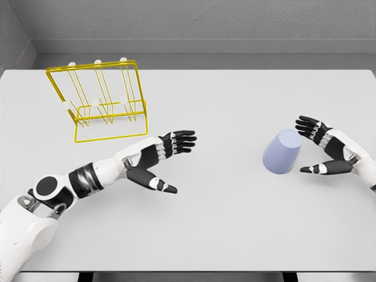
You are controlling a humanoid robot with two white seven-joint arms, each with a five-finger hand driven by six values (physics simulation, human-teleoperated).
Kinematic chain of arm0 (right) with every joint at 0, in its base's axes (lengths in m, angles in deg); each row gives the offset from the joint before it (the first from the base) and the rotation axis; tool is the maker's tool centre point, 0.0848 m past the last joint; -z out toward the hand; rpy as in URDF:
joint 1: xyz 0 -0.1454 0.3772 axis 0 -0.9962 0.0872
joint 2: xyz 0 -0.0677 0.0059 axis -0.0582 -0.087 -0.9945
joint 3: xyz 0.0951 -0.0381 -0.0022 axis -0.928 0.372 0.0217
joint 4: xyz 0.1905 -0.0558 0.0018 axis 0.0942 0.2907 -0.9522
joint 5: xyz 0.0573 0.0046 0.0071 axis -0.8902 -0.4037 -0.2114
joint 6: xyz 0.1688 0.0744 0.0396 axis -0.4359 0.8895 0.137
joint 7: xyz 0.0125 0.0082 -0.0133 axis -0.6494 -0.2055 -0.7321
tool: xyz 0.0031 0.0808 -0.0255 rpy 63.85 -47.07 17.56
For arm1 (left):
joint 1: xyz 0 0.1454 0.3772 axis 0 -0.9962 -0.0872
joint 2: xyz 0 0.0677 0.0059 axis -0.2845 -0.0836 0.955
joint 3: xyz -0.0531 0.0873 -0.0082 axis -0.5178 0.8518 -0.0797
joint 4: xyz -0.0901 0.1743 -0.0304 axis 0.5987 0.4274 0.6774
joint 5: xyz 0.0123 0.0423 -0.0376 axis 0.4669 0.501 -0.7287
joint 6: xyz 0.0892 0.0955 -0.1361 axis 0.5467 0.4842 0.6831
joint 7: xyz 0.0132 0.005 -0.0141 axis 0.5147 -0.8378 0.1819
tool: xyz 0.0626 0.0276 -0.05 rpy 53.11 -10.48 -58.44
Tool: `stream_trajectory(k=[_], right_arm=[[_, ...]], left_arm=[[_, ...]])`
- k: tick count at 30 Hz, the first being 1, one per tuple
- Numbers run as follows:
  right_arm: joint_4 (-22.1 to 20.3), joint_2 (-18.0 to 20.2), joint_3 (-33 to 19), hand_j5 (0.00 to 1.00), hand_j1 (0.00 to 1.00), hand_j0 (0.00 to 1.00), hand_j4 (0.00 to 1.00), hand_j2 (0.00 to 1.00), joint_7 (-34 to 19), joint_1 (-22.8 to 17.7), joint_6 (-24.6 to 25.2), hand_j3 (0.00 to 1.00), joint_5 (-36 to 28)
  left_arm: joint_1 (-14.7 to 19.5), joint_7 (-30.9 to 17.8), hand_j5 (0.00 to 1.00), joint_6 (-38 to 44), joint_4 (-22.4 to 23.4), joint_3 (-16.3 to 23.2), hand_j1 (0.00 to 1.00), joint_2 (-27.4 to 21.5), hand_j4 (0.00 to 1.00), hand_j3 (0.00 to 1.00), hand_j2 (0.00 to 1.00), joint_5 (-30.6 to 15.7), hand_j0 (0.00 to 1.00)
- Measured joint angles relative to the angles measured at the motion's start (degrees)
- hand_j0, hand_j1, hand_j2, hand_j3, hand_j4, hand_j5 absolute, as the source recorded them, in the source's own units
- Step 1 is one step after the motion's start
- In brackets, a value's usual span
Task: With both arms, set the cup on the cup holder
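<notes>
Wire cup holder is seen near the surface's far left corner. Left robot hand is spread, empty. Lavender cup, upside down on its rim, is flanked by the spread right robot hand; a glancing contact could slide it away.

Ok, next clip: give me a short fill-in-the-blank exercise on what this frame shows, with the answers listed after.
1. The wire rack on the table is coloured ____.
2. The cup lies closest to the ____ robot hand, which is open beside it.
3. The left robot hand holds ____, its fingers spread.
4. The number of cups hanging on the rack is ____.

Missing words: yellow; right; nothing; zero
</notes>
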Motion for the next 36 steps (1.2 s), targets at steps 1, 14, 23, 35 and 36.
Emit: stream_trajectory(k=[1, 14, 23, 35, 36], right_arm=[[0.0, -0.3, 0.0, 1.0, 1.0, 1.0, 1.0, 1.0, 0.0, 0.0, 0.0, 1.0, 0.0], [0.3, -2.8, 0.2, 1.0, 1.0, 1.0, 1.0, 1.0, 0.0, 0.2, 0.1, 1.0, 0.2], [-0.1, -3.4, 1.6, 1.0, 1.0, 1.0, 1.0, 1.0, 0.0, 0.4, 0.0, 1.0, 0.3], [-0.2, -4.8, 2.4, 1.0, 1.0, 1.0, 1.0, 1.0, 0.0, 0.8, 0.1, 1.0, 0.4], [-0.2, -4.9, 2.5, 1.0, 1.0, 1.0, 1.0, 1.0, 0.0, 0.9, 0.1, 1.0, 0.4]], left_arm=[[0.1, 0.0, 1.0, -0.4, 0.3, 0.0, 1.0, 0.3, 1.0, 1.0, 1.0, 0.0, 1.0], [-0.1, 0.0, 1.0, -1.5, 1.8, -0.3, 1.0, 1.0, 1.0, 1.0, 1.0, -0.9, 1.0], [-1.0, 0.0, 1.0, -1.5, 1.6, -0.3, 1.0, -0.2, 1.0, 1.0, 1.0, -1.3, 1.0], [-1.7, 0.0, 1.0, -1.5, 1.8, -0.8, 1.0, -3.5, 1.0, 1.0, 1.0, -0.7, 1.0], [-1.8, 0.0, 1.0, -1.5, 1.8, -1.1, 1.0, -3.7, 1.0, 1.0, 1.0, -0.7, 1.0]])
